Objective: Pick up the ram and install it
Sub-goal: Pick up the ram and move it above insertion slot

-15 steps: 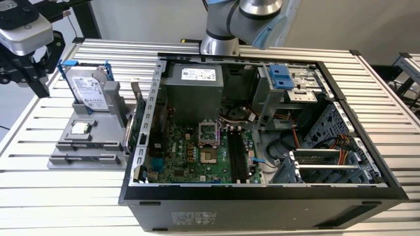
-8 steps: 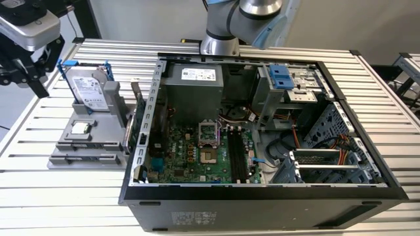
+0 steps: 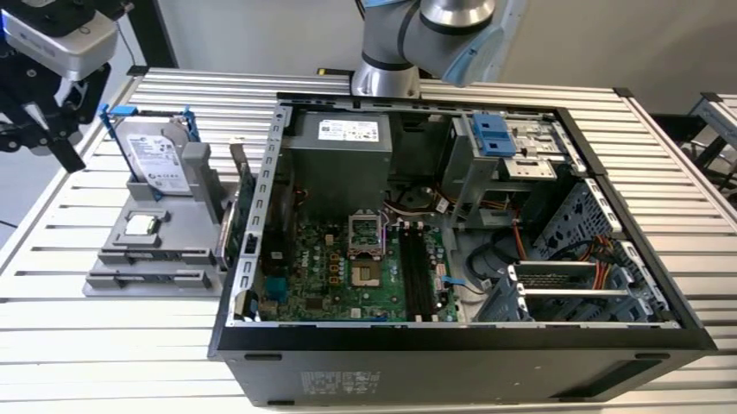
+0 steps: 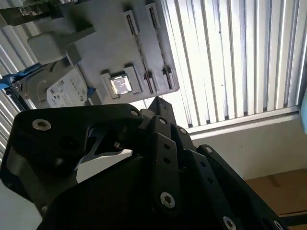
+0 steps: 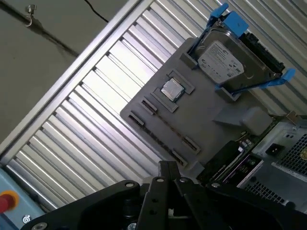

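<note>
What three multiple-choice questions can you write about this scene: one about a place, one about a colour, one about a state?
1. The hard drive stands: A in the grey holder; B on a chair; C on the floor.
2. Its side rails are: A red; B blue; C yellow.
3. The computer case is: A open; B shut; C upside down.
Key: 1A, it stands in the holder beside the case; 2B, blue shows along its edges; 3A, the motherboard inside is visible.

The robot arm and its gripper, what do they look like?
In the exterior view, the arm has rounded silver-grey joints with a pale blue cap. In the first wrist view, the gripper is matte black, built of angular linked plates with silver screws.
</note>
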### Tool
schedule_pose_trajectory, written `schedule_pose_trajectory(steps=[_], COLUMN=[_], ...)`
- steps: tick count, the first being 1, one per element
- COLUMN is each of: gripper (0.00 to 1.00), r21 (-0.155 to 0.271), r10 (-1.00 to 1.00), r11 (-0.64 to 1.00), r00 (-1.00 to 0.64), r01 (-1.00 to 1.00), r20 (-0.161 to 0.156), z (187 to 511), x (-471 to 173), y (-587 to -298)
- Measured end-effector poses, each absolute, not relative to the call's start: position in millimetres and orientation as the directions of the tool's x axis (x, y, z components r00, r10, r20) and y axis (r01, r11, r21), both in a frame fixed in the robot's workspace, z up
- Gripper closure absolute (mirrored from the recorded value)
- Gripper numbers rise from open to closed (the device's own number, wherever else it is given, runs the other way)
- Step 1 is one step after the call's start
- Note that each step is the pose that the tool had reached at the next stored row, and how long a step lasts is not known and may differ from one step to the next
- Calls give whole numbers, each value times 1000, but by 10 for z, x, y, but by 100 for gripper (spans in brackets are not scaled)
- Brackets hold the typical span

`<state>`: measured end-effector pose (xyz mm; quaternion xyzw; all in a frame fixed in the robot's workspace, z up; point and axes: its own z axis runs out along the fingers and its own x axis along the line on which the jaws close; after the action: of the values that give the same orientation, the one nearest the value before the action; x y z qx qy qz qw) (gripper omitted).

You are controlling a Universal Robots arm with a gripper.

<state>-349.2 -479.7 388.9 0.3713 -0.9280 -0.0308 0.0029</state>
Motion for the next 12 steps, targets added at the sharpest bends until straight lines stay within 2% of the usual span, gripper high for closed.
schedule_pose_trajectory(steps=[12], gripper=[100], r21=[59], r10=[-830], r11=[555], r00=[-557], r01=[-830], r20=[-18], z=[3889], x=[-3492], y=[-4798])
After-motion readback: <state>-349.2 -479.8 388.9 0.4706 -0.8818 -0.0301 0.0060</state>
